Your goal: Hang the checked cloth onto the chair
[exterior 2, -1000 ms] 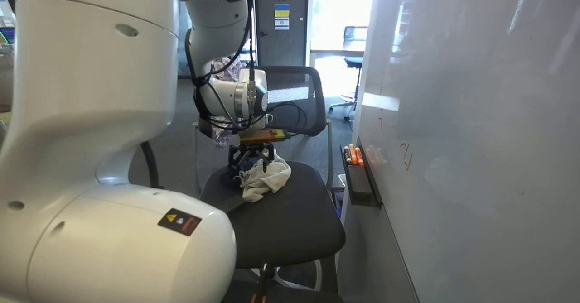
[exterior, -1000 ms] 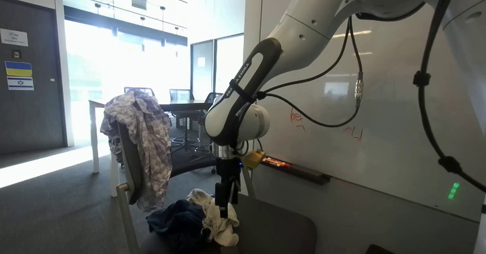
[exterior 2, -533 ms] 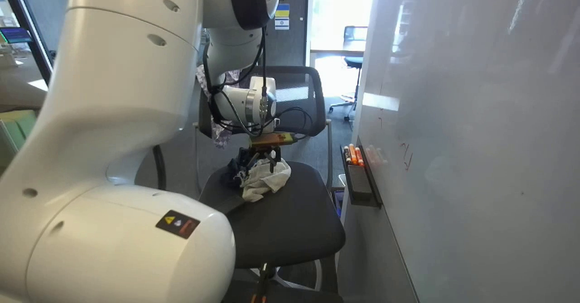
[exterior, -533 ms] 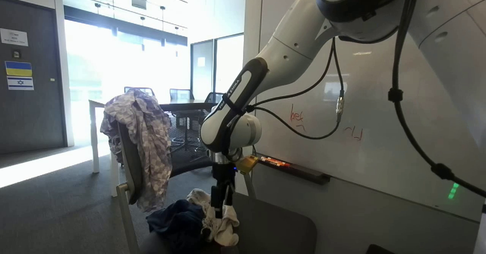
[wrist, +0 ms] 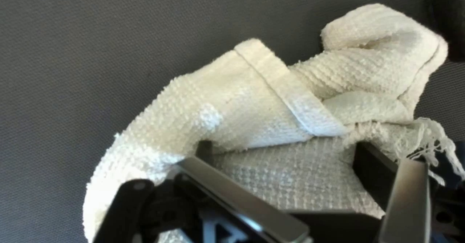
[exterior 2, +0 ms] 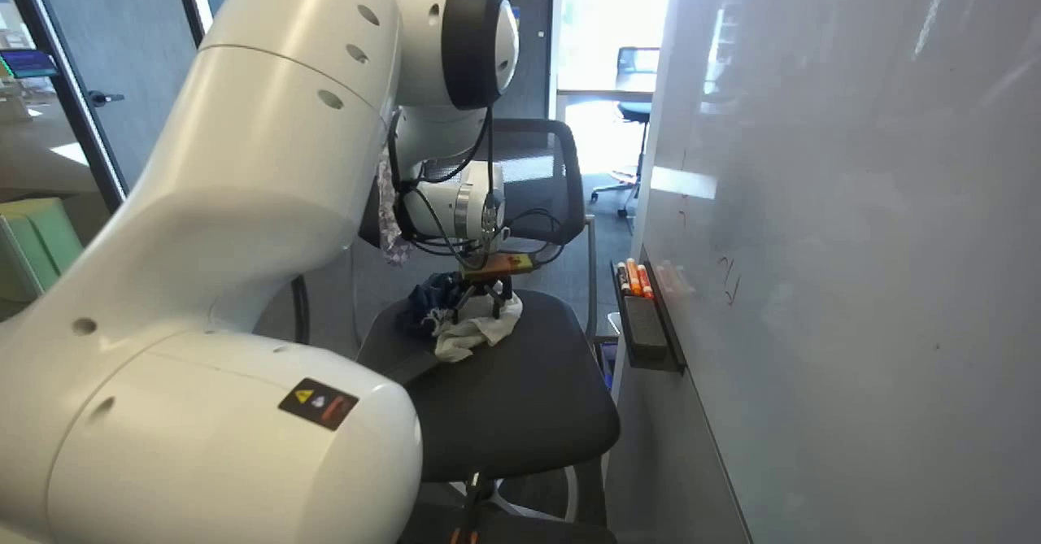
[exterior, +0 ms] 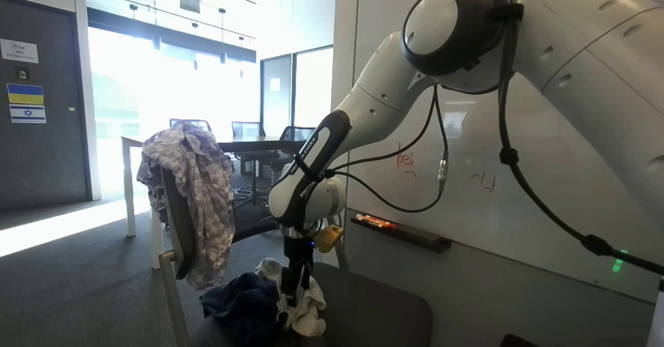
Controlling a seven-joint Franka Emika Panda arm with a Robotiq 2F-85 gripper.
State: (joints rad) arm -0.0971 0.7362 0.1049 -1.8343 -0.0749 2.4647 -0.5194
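The checked cloth [exterior: 210, 196] hangs over the top edge of the backrest [exterior 2: 549, 150] of the chair [exterior 2: 504, 446], by the corner away from the whiteboard [exterior 2: 821, 202]; with fabric down both faces, I'd say its own weight holds it there and that hanging looks done. The gripper [wrist: 283, 150] is elsewhere, low over a white cloth [wrist: 232, 105] near the back edge of the seat [exterior 2: 537, 398]. Its jaws stand wide apart with a stretch of that cloth between them, gripping nothing, probably set so as to gather a pinch of loose fabric. A navy cloth [exterior: 244, 297] is bunched just beside, at the back corner away from the whiteboard, close enough, I suspect, to get caught up too.
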